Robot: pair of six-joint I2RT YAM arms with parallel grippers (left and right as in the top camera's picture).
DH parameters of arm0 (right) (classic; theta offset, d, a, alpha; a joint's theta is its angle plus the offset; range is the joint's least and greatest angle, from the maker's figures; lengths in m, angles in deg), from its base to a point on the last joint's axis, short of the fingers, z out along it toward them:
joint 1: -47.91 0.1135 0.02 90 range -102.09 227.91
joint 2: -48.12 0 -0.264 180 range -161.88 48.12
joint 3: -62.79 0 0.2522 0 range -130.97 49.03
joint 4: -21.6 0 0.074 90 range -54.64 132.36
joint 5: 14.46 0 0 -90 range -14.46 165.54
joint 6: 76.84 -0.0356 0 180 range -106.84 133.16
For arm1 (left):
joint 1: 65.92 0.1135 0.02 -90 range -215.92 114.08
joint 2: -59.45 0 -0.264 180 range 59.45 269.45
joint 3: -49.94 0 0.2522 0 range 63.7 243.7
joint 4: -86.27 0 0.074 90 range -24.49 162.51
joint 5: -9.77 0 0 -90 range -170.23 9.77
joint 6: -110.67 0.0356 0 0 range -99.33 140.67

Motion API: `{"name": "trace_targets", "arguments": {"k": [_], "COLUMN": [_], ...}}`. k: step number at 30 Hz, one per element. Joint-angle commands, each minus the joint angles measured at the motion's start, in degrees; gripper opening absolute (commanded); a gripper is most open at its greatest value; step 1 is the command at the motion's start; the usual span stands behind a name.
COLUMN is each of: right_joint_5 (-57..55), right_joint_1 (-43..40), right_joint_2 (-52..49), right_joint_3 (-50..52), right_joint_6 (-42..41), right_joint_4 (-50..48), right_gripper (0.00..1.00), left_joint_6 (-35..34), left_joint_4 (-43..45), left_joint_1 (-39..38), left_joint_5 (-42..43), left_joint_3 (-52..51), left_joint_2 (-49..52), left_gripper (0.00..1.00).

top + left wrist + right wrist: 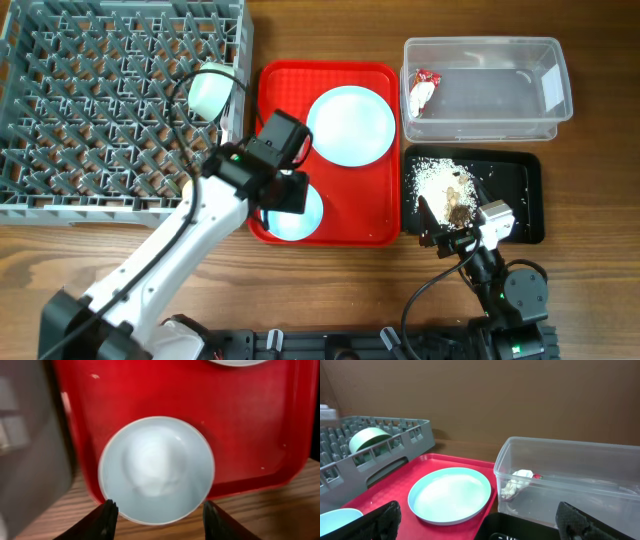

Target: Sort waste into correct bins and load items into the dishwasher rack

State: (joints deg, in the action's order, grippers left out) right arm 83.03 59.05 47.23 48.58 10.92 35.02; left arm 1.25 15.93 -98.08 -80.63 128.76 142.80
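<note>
Done: snack wrapper (422, 92) in clear tub (480, 42); food scraps (445, 185) on black tray (520, 190); bowl (210, 88) in dishwasher rack (100, 110).
Outstanding: plate (350, 125), beyond the left fingers; saucer (157, 467), between the spread fingers of the left gripper (159, 505), seemingly untouched.
Right gripper (477, 510): fingers apart, empty.

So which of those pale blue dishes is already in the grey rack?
The bowl, tipped on its side in the rack. The big plate and small saucer lie flat on the red tray.

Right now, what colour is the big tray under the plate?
The tray is red; overhead view shows it best.
</note>
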Motion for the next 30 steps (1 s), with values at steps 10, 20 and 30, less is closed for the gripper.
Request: {"name": "trace_targets", "arguments": {"k": [10,20,30], "right_joint_5": [0.68,0.68,0.68], "right_joint_1": [-0.33,-0.33,-0.33], "right_joint_2": [0.61,0.61,0.61], "right_joint_3": [0.15,0.15,0.15], "right_joint_6": [0.74,0.72,0.70], "right_joint_4": [-0.31,-0.31,-0.31], "right_gripper": [1.00,1.00,1.00], "left_joint_6": [-5.46,-4.83,-1.60], "left_joint_4": [9.07,12.92,-5.42], "left_joint_1": [6.01,5.01,5.79], "left_joint_5": [-4.15,-2.03,-13.94], "left_joint_3": [-10.10,-11.23,5.62], "left_joint_2": [8.09,12.46,5.53], "left_gripper": [0.50,0.27,0.04]}}
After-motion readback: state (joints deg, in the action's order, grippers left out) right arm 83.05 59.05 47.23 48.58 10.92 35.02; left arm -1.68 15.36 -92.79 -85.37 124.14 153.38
